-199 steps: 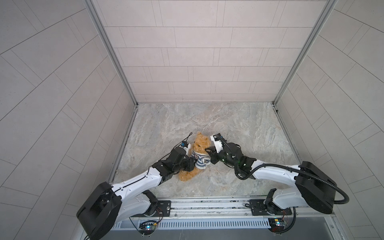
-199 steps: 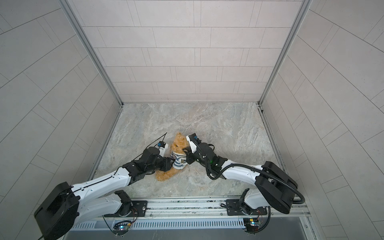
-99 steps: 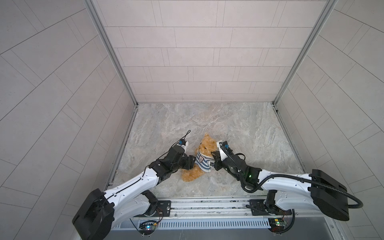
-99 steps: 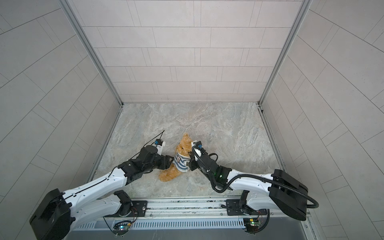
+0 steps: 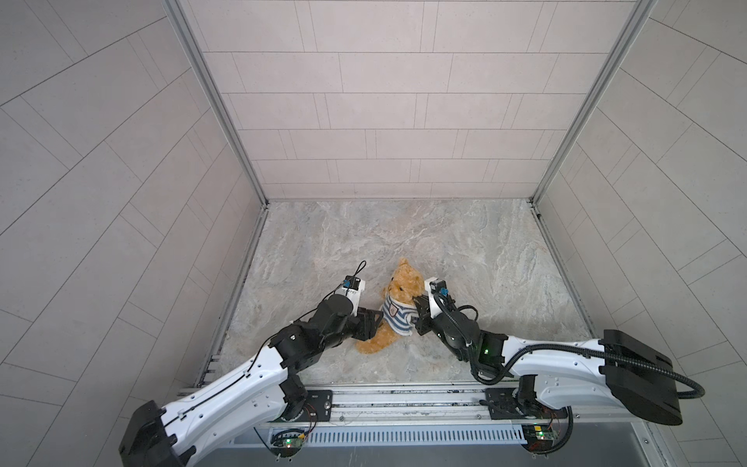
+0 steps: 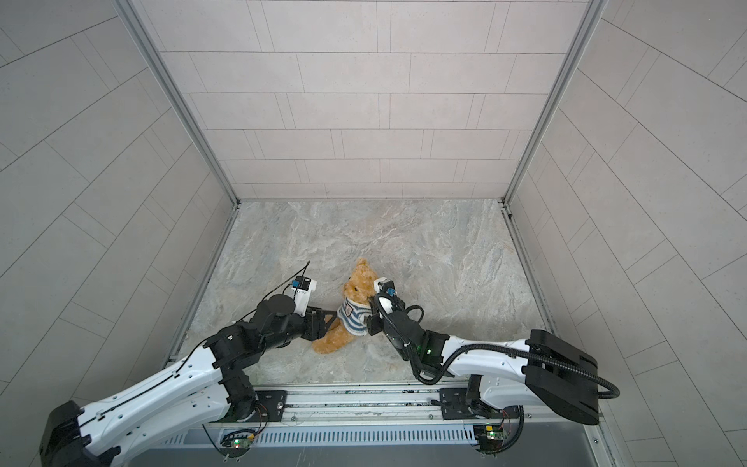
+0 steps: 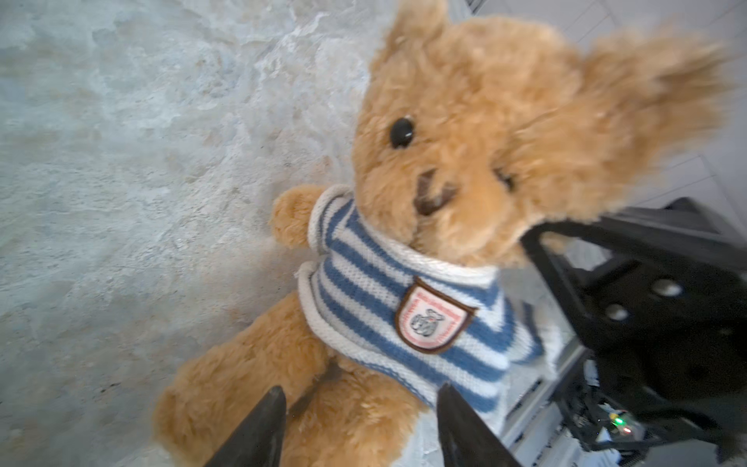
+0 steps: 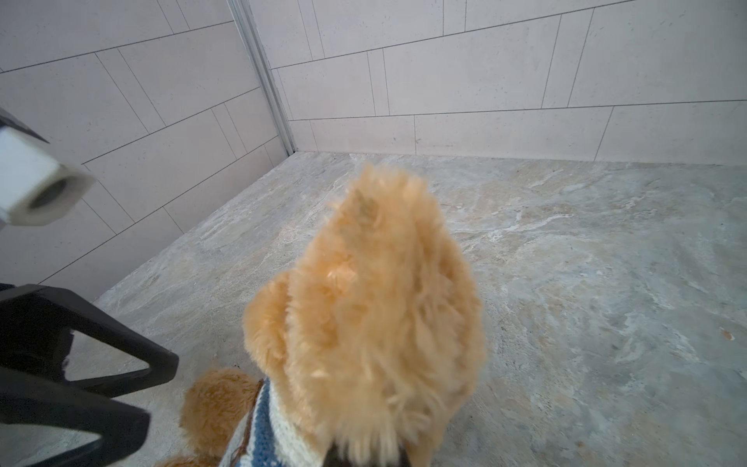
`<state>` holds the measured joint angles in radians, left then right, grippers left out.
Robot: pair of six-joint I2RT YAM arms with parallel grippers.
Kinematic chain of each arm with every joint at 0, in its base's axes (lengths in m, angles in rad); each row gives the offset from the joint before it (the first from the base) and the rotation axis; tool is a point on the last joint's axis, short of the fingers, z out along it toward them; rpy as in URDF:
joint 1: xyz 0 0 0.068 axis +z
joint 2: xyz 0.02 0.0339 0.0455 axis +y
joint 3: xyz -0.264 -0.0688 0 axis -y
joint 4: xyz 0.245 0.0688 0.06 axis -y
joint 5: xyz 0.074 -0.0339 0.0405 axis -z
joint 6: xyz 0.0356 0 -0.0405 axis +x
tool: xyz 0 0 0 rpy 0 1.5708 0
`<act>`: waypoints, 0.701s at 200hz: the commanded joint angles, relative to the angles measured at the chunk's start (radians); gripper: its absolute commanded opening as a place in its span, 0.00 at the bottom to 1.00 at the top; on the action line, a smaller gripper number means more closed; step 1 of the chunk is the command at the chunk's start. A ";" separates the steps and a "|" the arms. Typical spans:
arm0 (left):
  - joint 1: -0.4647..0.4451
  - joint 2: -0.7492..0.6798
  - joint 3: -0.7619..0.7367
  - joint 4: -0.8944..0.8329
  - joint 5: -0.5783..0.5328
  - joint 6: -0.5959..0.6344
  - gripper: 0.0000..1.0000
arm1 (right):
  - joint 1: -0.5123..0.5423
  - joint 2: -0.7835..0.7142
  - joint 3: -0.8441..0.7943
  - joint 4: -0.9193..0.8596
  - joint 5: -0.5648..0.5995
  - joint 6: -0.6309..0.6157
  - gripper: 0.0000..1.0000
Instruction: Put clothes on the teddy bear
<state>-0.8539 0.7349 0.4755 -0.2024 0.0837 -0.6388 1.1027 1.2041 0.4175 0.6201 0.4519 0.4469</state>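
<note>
The teddy bear [image 5: 398, 283] [image 6: 359, 283] stands near-upright on the marble floor, golden-brown and fluffy. It wears a blue-and-white striped shirt [image 5: 398, 319] [image 7: 404, 307] with a badge. My right gripper [image 5: 418, 315] [image 6: 372, 313] is shut at the back of the bear's neck and holds it up. In the right wrist view the head's fur [image 8: 376, 315] hides its jaws. My left gripper [image 5: 374, 323] [image 6: 327, 323] [image 7: 361, 404] is open, with its fingers [image 7: 258, 428] on either side of the bear's belly and leg, below the shirt's hem.
Tiled walls close in the floor [image 5: 404, 234] on three sides. A metal rail [image 5: 404, 404] carrying both arm bases runs along the front edge. The left gripper's black fingers [image 8: 101, 364] show beside the bear in the right wrist view.
The right gripper has shifted the bear slightly to the right and stood it more upright. The left gripper has come off the bear's side and now stands open around its lower body.
</note>
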 commanded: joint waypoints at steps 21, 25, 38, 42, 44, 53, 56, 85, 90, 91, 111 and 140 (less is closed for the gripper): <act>-0.112 -0.008 -0.062 0.151 0.046 -0.195 0.58 | 0.025 -0.038 -0.012 0.064 0.076 -0.005 0.00; -0.118 0.000 -0.068 0.167 0.049 -0.205 0.58 | 0.026 -0.038 -0.013 0.064 0.078 -0.006 0.00; -0.125 0.032 -0.082 0.202 0.057 -0.216 0.58 | 0.031 -0.038 -0.017 0.066 0.083 -0.007 0.00; -0.125 0.045 -0.086 0.203 0.056 -0.216 0.58 | 0.032 -0.038 -0.018 0.067 0.085 -0.007 0.00; -0.126 0.052 -0.087 0.204 0.055 -0.216 0.58 | 0.032 -0.038 -0.019 0.068 0.087 -0.007 0.00; -0.126 0.079 -0.096 0.231 0.056 -0.214 0.58 | 0.035 -0.040 -0.023 0.074 0.090 -0.007 0.00; -0.126 0.087 -0.101 0.247 0.064 -0.216 0.58 | 0.036 -0.040 -0.026 0.075 0.090 -0.007 0.00; -0.129 0.149 -0.112 0.357 0.098 -0.233 0.56 | 0.042 -0.052 -0.035 0.074 0.102 -0.008 0.00; -0.129 0.151 -0.112 0.361 0.095 -0.230 0.55 | 0.043 -0.052 -0.036 0.072 0.102 -0.008 0.00; -0.129 0.152 -0.112 0.361 0.094 -0.229 0.55 | 0.044 -0.053 -0.036 0.072 0.103 -0.008 0.00; -0.131 0.164 -0.109 0.358 0.082 -0.215 0.52 | 0.046 -0.056 -0.042 0.069 0.102 -0.010 0.00; -0.131 0.204 -0.110 0.383 0.090 -0.221 0.44 | 0.046 -0.071 -0.049 0.056 0.108 -0.010 0.00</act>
<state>-0.9806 0.9127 0.3676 0.1249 0.1646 -0.8581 1.1435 1.1645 0.3744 0.6468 0.5274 0.4393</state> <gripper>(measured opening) 0.462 0.062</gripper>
